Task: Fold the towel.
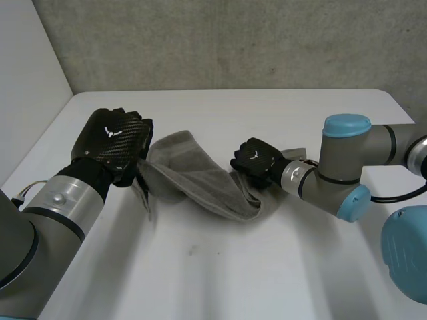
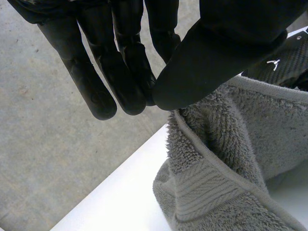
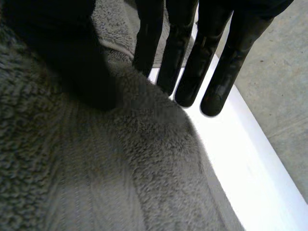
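The towel [image 1: 200,177], grey and rumpled, is stretching in a sagging band between the two hands over the middle of the white table [image 1: 233,267], with its low part lying on the tabletop. The left hand [image 1: 113,140] is gripping the towel's left end: in its wrist view the thumb is meeting nearly straight fingers [image 2: 120,82] just where the hemmed edge runs up to them, pinching it. The right hand [image 1: 257,160] is holding the opposite end, its thumb pressing into the pile while its straight fingers [image 3: 192,72] are reaching down the far side, catching the cloth between them.
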Available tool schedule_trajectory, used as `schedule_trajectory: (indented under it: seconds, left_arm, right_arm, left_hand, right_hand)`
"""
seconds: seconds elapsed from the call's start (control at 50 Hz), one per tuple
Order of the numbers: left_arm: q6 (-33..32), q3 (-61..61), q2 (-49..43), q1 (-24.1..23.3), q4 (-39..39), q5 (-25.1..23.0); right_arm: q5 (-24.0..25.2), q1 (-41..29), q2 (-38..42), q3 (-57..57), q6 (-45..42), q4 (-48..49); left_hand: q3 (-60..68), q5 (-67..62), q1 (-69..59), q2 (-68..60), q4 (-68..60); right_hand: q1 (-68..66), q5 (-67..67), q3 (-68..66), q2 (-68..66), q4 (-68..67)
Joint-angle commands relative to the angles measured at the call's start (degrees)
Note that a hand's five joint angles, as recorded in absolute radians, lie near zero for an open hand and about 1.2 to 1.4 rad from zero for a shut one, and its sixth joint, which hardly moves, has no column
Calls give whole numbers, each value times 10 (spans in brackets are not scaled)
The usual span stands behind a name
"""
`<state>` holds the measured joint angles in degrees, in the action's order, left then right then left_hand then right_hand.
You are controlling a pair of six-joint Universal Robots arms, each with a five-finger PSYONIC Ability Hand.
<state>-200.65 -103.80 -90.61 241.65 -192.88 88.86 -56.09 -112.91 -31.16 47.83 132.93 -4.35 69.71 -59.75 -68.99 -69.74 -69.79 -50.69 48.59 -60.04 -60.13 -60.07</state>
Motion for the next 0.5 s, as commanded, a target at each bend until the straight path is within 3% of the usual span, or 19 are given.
schedule_trajectory:
  seconds: [0.02,0.16,0.24,0.38,0.42,0.5]
  left_arm:
    - [0,0,1,0,0,0]
    - [0,4,8,1,0,0]
    - [0,16,17,8,0,2]
    - [2,56,67,44,1,3]
    - [3,83,89,66,2,3]
    - [7,109,102,81,6,3]
  right_arm:
    - [-16,-2,-35,1,-15,7]
    - [-57,5,-112,30,-1,13]
    - [-62,13,-203,83,36,13]
    - [-73,86,-346,137,119,-2]
    - [-80,122,-420,146,145,-42]
    - [-82,160,-484,150,146,-105]
  left_hand:
    - [103,-103,-110,-103,-102]
    - [103,-103,-110,-103,-102]
    - [103,-103,-110,-103,-102]
    - [103,-103,-110,-103,-102]
    - [103,-103,-110,-103,-102]
    - [103,-103,-110,-103,-102]
  right_hand:
    - [-293,214,-200,-199,-199]
    - [-293,214,-200,-199,-199]
    - [-293,214,-200,-199,-199]
    - [-293,214,-200,-199,-199]
    - [-293,214,-200,-199,-199]
    - [-293,214,-200,-199,-199]
